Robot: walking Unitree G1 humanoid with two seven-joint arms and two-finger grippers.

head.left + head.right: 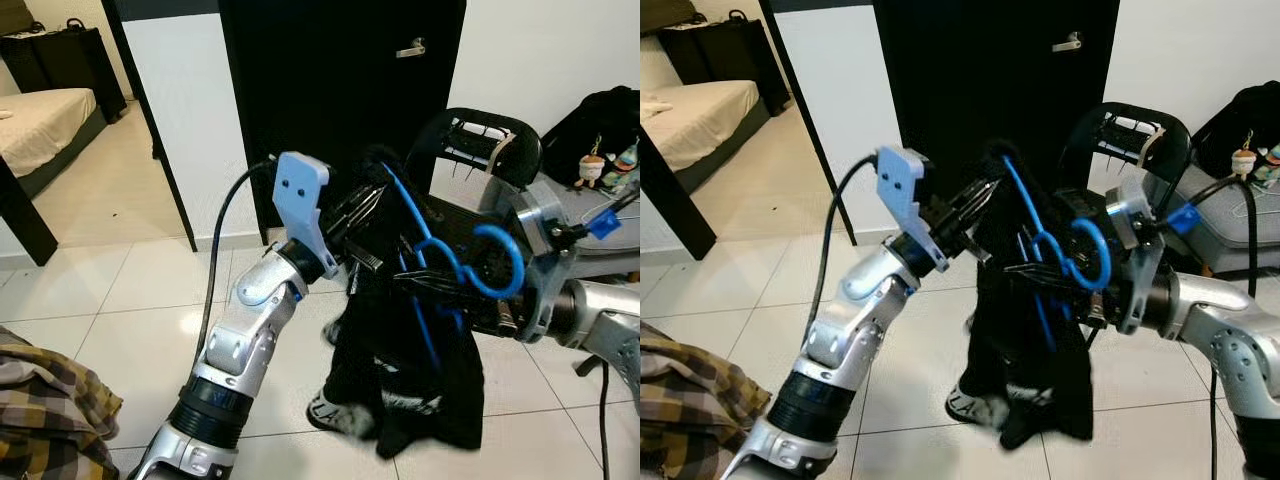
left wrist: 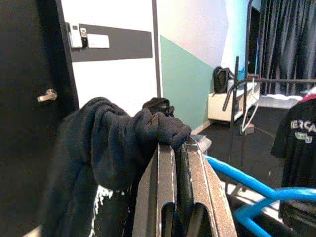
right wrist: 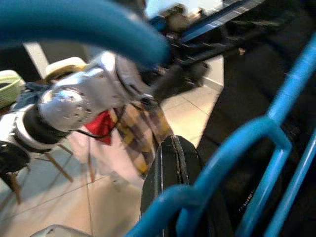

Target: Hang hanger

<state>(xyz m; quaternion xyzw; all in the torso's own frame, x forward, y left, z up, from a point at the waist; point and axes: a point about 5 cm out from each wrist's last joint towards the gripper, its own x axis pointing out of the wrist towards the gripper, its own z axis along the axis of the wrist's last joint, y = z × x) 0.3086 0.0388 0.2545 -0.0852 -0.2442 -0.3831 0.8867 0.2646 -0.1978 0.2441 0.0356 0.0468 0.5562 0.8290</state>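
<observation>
Left gripper (image 1: pixel 358 212): fingers pressed together, pinching a fold of the black garment (image 1: pixel 410 390) at its upper edge. In the left wrist view the two fingers (image 2: pixel 185 192) lie flat against each other with dark cloth bunched over their tips. Left arm (image 1: pixel 245 340) rises from lower left, forearm angled up and to the right, wrist turned toward the cloth.

Blue hanger (image 1: pixel 455 265): between the two grippers, just right of the left fingertips. Its hook curls in a loop toward the right; its long bar slants up through the top of the garment. The garment is draped over the hanger and hangs down in a heavy bunch above the tiled floor (image 1: pixel 120 300).

Right gripper (image 1: pixel 440 285): fingers closed on the hanger where neck meets hook; in the right wrist view blue tubing crosses directly over the shut black fingers (image 3: pixel 170 168). Right arm (image 1: pixel 590 310) enters from the right, roughly level, wrist pointing left.

Behind: black door (image 1: pixel 340 80). Plaid cloth (image 1: pixel 50 410) at lower left.
</observation>
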